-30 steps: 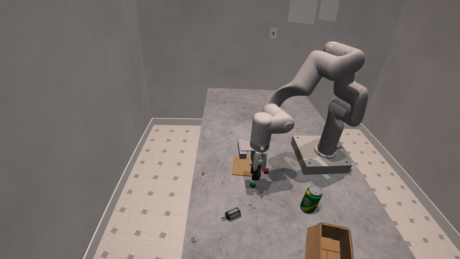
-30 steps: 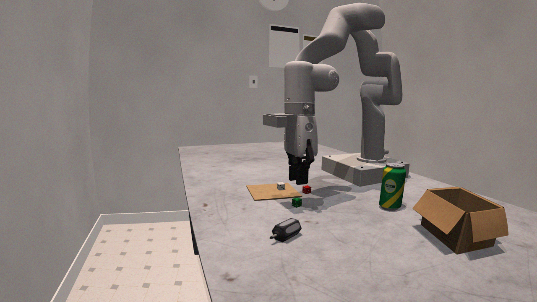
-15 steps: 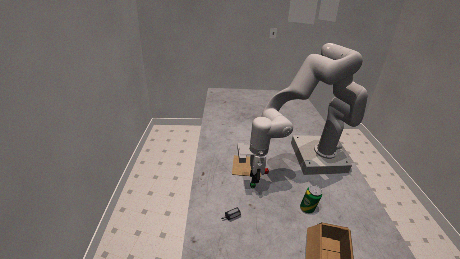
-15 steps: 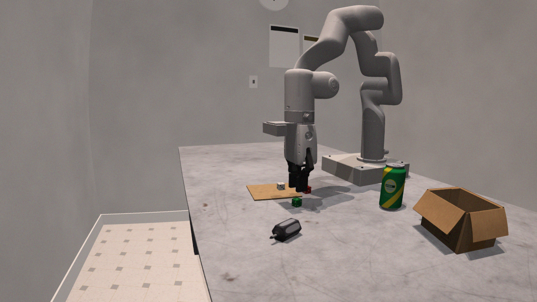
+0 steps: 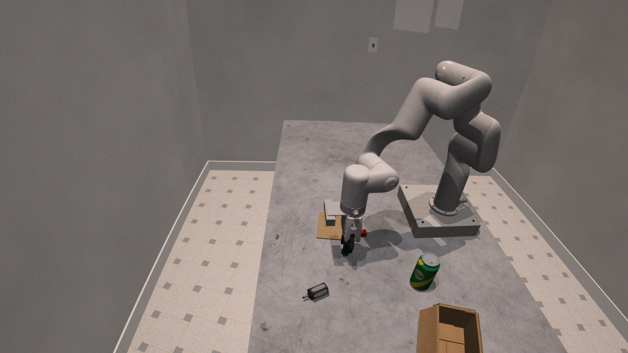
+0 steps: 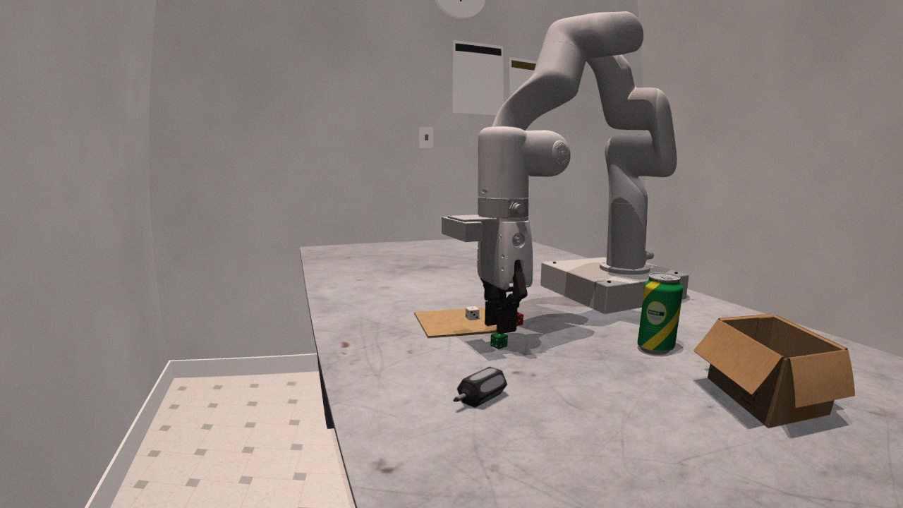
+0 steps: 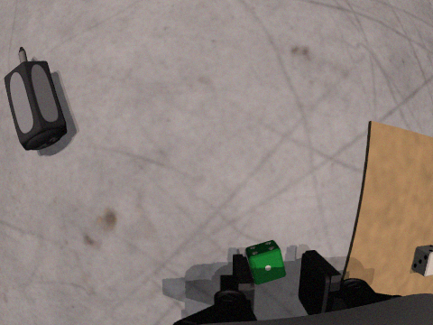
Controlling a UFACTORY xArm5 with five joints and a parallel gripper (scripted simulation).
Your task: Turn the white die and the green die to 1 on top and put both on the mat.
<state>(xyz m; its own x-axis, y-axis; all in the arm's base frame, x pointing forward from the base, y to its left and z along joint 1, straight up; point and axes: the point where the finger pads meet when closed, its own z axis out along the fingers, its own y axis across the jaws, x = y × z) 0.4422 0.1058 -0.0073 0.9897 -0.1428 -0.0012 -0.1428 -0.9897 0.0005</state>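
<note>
With its fingers [image 5: 348,245] [image 6: 501,315] spread partway and nothing pinched between them, the arm reaches down just above the green die [image 5: 345,254] [image 6: 499,340] [image 7: 266,263], which sits on the tabletop [image 5: 298,175] [image 6: 403,442] [image 7: 158,90]. Seemingly, 1 is on top. Near the fingers, the red die [image 5: 363,233] [image 6: 520,319] is beside the mat [image 5: 325,230] [image 6: 441,325] [image 7: 397,190]; the white die [image 6: 472,312] [image 7: 424,260] rests on it. Farther off are the screwdriver [image 5: 318,290] [image 6: 482,385] [image 7: 36,104], can [image 5: 424,272] [image 6: 660,314] and box [image 5: 428,327] [image 6: 746,353].

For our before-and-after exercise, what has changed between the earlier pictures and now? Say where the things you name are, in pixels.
The fingers [image 5: 347,249] [image 6: 501,323] came down toward the green die [image 6: 499,341] [image 7: 267,265]; nothing was gripped or released. The black screwdriver [image 5: 318,291] [image 6: 482,386] [image 7: 36,106], drinks can [image 5: 424,272] [image 6: 660,312] and cardboard box [image 5: 428,327] [image 6: 748,353] stayed put.
</note>
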